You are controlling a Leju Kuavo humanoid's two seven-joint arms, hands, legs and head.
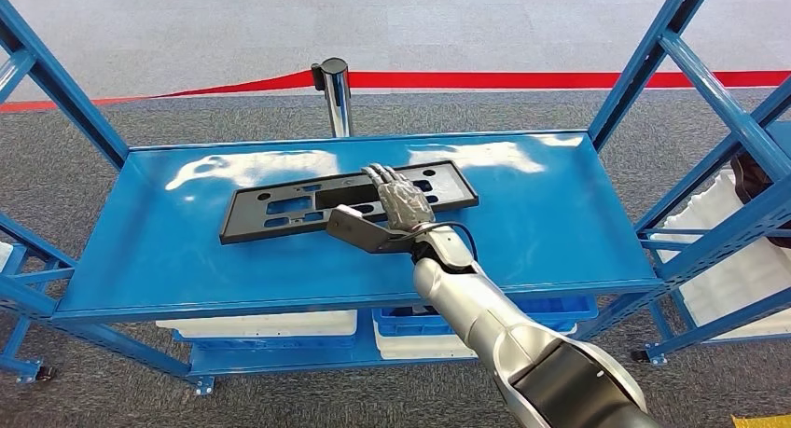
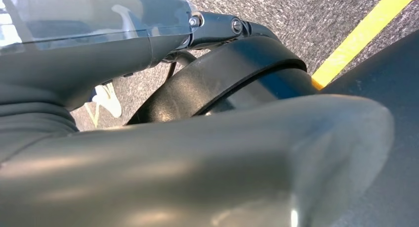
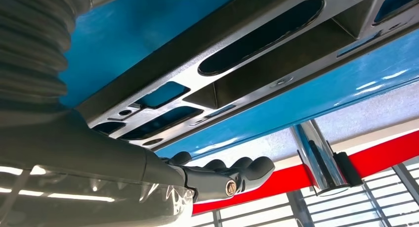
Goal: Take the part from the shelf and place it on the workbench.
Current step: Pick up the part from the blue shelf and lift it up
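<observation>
A flat black part (image 1: 280, 204) with several cut-outs lies lengthwise on the blue shelf (image 1: 560, 214), near its middle. My right hand (image 1: 403, 202) reaches over the part's right half, its fingers stretched out flat across it. In the right wrist view the dark fingers (image 3: 237, 175) lie straight and close to the part (image 3: 257, 73), with nothing gripped between them. My left hand (image 2: 197, 162) hangs low over the grey carpet, so close to its wrist camera that I cannot tell how its fingers lie.
Blue uprights (image 1: 65, 92) (image 1: 672, 64) frame the shelf on both sides. White and blue bins (image 1: 261, 324) sit on the level below. A chrome post (image 1: 336, 92) with a red belt stands behind. Another blue rack with a white bin (image 1: 728, 251) is at the right.
</observation>
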